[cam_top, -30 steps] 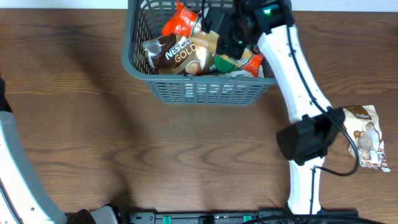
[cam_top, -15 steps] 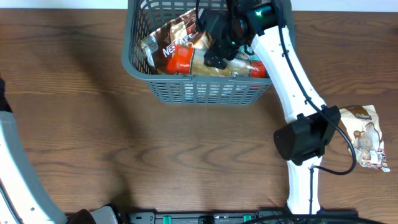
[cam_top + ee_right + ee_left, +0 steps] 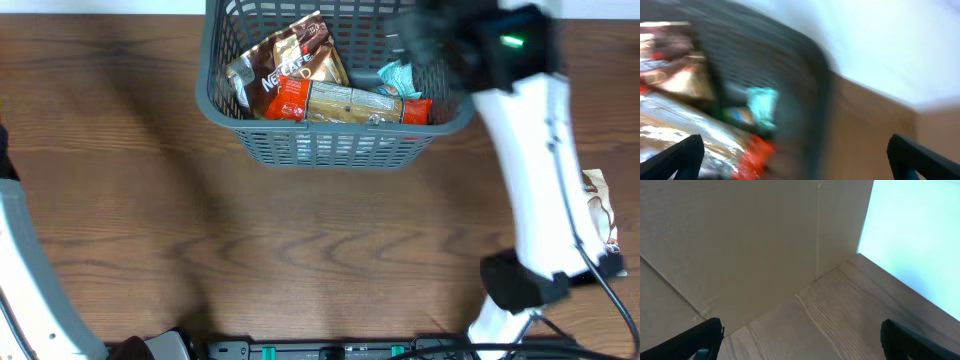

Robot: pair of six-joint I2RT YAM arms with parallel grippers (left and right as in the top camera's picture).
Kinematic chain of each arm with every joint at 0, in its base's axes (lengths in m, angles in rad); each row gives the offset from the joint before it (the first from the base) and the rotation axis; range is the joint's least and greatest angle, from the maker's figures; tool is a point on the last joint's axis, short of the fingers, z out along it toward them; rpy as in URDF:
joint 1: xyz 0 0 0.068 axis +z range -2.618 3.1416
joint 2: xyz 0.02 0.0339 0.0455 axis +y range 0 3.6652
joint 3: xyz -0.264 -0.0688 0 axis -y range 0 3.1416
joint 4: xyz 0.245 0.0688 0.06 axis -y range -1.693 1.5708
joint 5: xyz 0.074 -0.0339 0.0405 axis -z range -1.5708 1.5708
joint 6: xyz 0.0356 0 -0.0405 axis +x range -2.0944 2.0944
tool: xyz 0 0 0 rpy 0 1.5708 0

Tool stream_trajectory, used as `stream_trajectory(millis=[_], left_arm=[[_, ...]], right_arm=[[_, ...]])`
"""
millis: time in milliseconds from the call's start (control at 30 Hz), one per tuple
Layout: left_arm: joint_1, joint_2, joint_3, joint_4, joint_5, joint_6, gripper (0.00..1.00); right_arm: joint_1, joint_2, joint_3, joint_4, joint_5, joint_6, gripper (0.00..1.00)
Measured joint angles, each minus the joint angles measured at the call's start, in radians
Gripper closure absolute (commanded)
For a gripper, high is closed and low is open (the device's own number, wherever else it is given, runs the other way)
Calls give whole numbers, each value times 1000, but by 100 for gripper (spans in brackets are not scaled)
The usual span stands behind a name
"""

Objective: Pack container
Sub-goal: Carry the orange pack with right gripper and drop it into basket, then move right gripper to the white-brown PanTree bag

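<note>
Basket (image 3: pixel 320 150): long packet (image 3: pixel 350 103) is now released inside; right gripper (image 3: pixel 797 160) and left gripper (image 3: pixel 805 345) are spread, empty; pouch (image 3: pixel 603 215) is left at right edge of table (image 3: pixel 150 220).

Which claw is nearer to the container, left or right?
Right. The right claw hovers over the right side of the container; the left claw is far off left, its camera showing only wall and table.

One basket (image 3: pixel 320 150), three packets seen inside, one brown coffee pouch (image 3: pixel 305 55), one long orange-ended packet (image 3: pixel 350 103), one teal packet (image 3: pixel 400 78), one pale pouch (image 3: pixel 602 210) outside, two arms (image 3: pixel 545 170).
</note>
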Motion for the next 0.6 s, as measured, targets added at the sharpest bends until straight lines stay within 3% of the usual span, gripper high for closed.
stream_trajectory(millis=[133,333,600], left_arm=[[0,0,0,0,0,0,1],[0,0,0,0,0,0,1],[0,0,0,0,0,0,1]], right_arm=[[-147,-74,6,-148,47,152,1],[-385,-79,6,-365,-10,228,1],[-598,-79,-72,-377,-131,219,1]])
